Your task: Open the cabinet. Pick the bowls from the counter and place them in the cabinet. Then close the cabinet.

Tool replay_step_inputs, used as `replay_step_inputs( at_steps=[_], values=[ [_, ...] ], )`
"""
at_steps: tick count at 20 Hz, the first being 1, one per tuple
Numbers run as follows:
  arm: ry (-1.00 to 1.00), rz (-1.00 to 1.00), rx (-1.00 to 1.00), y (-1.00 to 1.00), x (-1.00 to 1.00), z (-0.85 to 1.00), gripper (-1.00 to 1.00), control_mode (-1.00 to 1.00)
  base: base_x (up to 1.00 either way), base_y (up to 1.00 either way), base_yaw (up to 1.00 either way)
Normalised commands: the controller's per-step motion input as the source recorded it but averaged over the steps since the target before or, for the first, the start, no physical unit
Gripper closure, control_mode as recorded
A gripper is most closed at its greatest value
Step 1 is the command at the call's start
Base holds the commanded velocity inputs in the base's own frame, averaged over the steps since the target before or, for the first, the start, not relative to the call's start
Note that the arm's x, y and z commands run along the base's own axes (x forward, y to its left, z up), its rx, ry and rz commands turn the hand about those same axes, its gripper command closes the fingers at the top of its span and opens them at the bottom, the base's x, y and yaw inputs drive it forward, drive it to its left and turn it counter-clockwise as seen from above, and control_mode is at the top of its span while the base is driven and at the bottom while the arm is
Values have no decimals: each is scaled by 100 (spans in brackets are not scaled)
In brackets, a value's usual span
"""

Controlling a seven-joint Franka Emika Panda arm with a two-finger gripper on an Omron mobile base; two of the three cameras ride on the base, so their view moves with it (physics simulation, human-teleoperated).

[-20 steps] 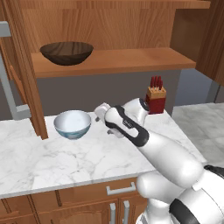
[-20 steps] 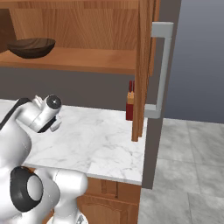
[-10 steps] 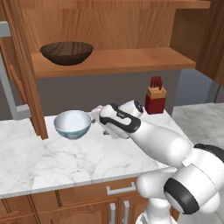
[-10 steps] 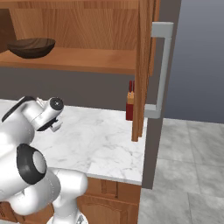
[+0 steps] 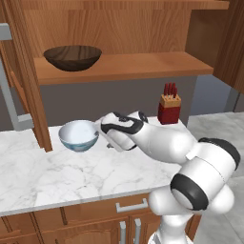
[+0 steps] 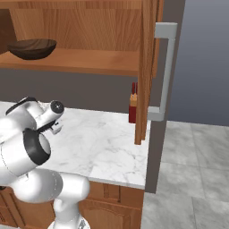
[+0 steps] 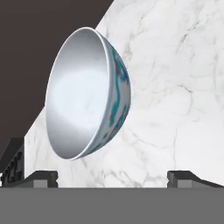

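1. Two finger tips of the gripper [image 7: 112, 177] sit spread as wide as they go in the hand view, one near each bottom corner, nothing between them. Not pinching or touching anything.
2. Compared with a second ago the hand has crept a little closer to the white bowl [image 5: 78, 135], and the arm's elbow has risen from the lower right of the left base view. The jaws were just as wide then.
3. The white bowl sits upright on the counter [image 5: 71, 174], just beside the gripper [image 5: 106, 136] on its left in the left base view. In the hand view the bowl [image 7: 85, 94] looks rolled on its side with the blue pattern on the outside showing, but that's just the camera's roll.
4. The dark brown wooden bowl [image 5: 73, 57] is already on the shelf inside the cabinet [image 5: 128, 64], and hasn't moved.
5. Both cabinet doors are swung open; the right one with its grey bar handle [image 6: 164, 71] shows edge-on in the right base view.
6. A red knife block [image 5: 168, 107] stands at the back of the counter, well right of the bowl.
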Motion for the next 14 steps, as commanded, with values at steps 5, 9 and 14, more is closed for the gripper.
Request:
replay_step_inputs(
  at_steps=[5,9,14],
  values=[
    [0,0,0,18,21,-18,-100,-100,0,0,0],
    [0,0,0,16,26,-13,-100,-100,0,0,0],
    [0,0,0,14,29,-14,-100,-100,0,0,0]
  ],
)
